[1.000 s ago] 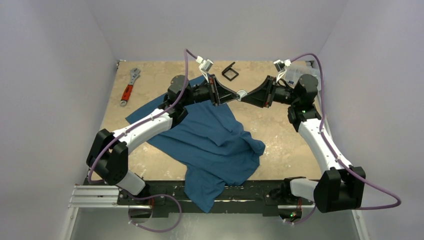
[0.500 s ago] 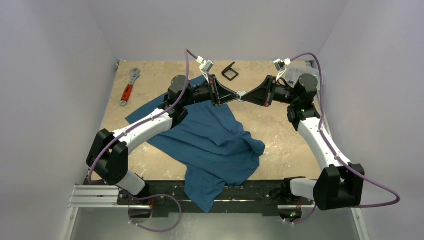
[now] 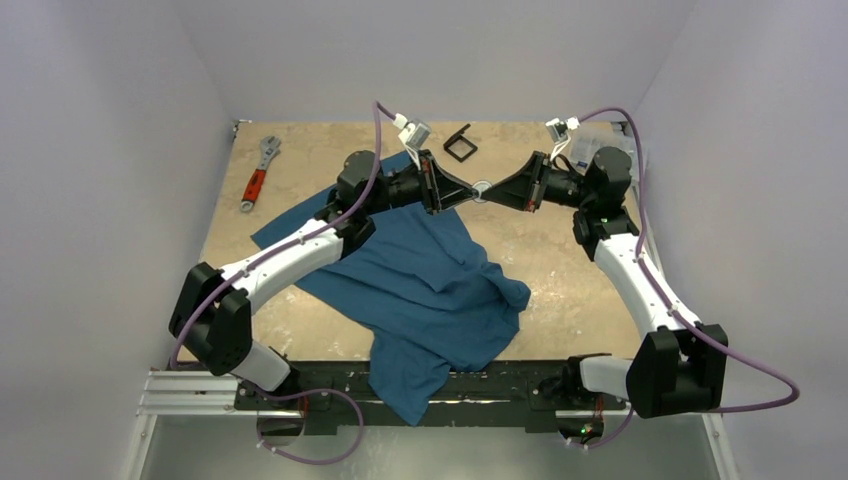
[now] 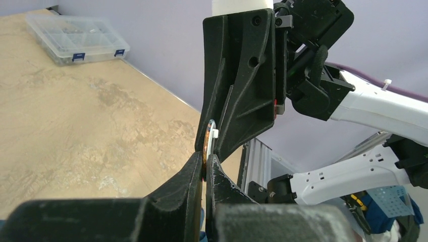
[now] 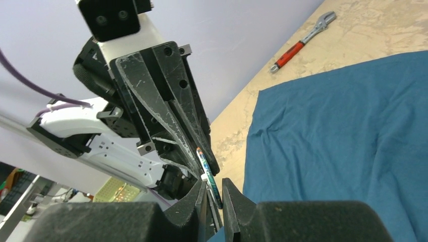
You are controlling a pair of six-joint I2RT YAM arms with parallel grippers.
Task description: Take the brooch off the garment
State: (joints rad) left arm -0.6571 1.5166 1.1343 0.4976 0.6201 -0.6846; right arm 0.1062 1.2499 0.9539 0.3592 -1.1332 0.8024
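Hanging in the air between the two arms, the brooch sits above bare table just past the far right edge of the garment, and some cloth shows near it in both wrist views. Both wrist views show it edge-on as a thin disc with a pale rim, caught from opposite sides. The left gripper has its fingers pressed nearly together on the lower edge of the disc. The right gripper has its fingers drawn close around the disc from the other side, though the right wrist view leaves a thin gap on one side, so I cannot tell how firmly it bites.

This reads as a handover or a pulling apart of the pin and its back, with the garment already lying free below. To do it well, one gripper should keep a firm pinch while the other lets go or draws straight away along the line joining the two arms, without twisting, since the thin disc could flip out of so narrow a hold. It should then be carried clear of the cloth toward open table, away from the black square frame and the wrench.
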